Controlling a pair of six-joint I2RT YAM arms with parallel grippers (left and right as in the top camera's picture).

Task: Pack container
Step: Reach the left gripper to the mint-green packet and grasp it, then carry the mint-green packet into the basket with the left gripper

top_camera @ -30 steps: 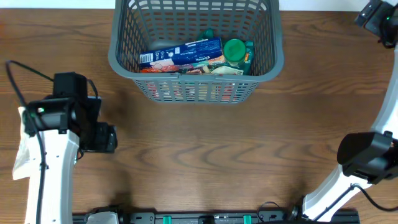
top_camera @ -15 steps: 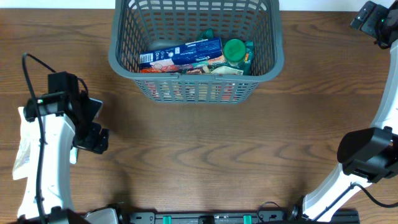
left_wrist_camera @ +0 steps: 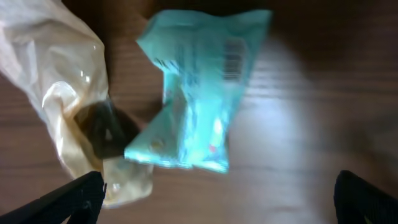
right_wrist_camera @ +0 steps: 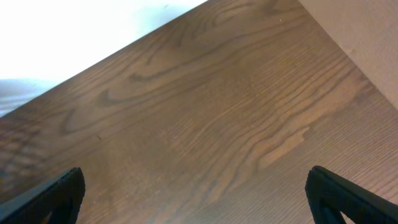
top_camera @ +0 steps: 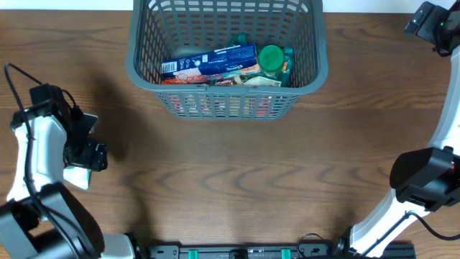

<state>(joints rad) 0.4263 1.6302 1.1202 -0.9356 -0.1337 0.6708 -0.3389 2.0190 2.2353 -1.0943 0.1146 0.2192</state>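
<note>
The container, a large dark grey slotted basket [top_camera: 215, 88], stands at the table's back centre. It holds a blue box [top_camera: 208, 61], a green-lidded jar [top_camera: 271, 57] and other packets. My left gripper [top_camera: 88, 155] is at the far left, open and empty. In the left wrist view it [left_wrist_camera: 217, 202] hovers over a teal packet [left_wrist_camera: 199, 93] and a crumpled clear bag [left_wrist_camera: 62, 93] with something dark inside, both lying on the table. My right gripper [top_camera: 430, 20] is at the back right corner, open and empty [right_wrist_camera: 199, 196] above bare wood.
A pale packet [top_camera: 77, 175] shows under the left arm near the table's left edge. The brown wooden table [top_camera: 251, 173] stretches between the basket and the front edge. The right arm's base [top_camera: 424, 180] stands at the front right.
My left arm has swung further left, away from the basket, and now hangs over the packets at the table's left edge. The right arm has stayed still.
</note>
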